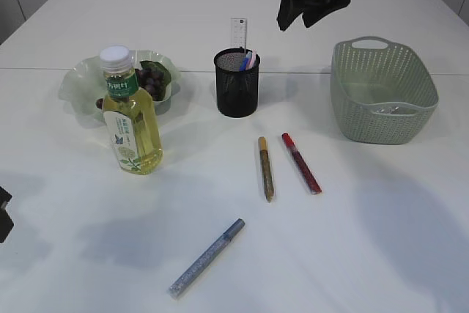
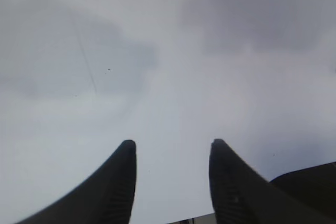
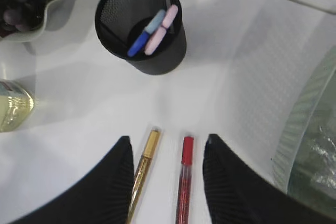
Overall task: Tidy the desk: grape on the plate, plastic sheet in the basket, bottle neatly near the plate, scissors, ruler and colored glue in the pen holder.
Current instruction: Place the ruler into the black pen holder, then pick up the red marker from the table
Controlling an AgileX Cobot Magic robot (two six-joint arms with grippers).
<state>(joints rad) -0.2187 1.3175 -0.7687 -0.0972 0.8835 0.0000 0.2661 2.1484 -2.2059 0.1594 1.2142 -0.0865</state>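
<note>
My right gripper [image 3: 167,153] hangs high with fingers spread, pinching nothing; between and below them lie the gold glue stick [image 3: 143,174] and red glue stick [image 3: 184,179], with the pen holder [image 3: 140,24] beyond. My left gripper [image 2: 172,153] is spread too, empty over bare table [image 2: 168,51]. The basket [image 3: 310,150] sits just right of my right fingers.

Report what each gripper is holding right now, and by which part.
Nothing is held. The left gripper is open over bare table; the right gripper is open above the gold glue pen and red glue pen.
</note>
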